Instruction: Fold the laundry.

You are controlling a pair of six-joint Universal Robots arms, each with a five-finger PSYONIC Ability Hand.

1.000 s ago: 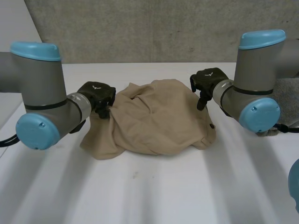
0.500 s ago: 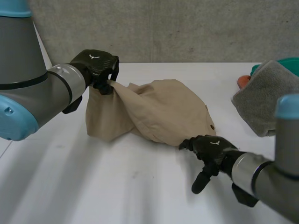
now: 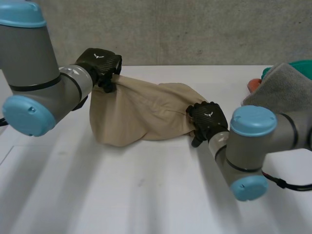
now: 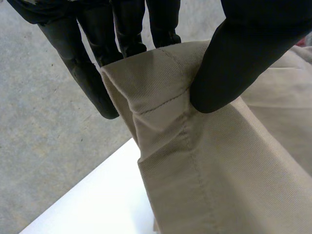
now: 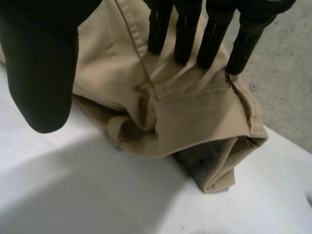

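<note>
1. Pinching a hemmed edge of the tan garment (image 4: 209, 161) between thumb and fingers, the left hand (image 4: 243, 53) holds that edge raised off the tabletop (image 3: 146, 195).
2. From the head view, this pinched edge is the garment's far left end. The cloth slopes down from it in a stretched line toward the right hand (image 3: 207, 119).
3. Most of the garment hangs draped between the two hands, near the middle and towards the back.
4. The right hand sits at the garment's right end, low and near the tabletop.
5. Its wrist view shows straight fingers with their tips resting on the cloth along a stitched seam. The thumb is spread well apart from them and pinches nothing.
6. Below those fingertips the cloth is folded over on itself, and a grey inner layer shows at the folded corner.
7. A grey cloth (image 3: 278, 97) lies heaped at the right of the tabletop, apart from the garment.
8. A green thing (image 3: 297, 66) and an orange thing (image 3: 253, 84) show partly behind the grey cloth; I cannot tell what they are.
</note>
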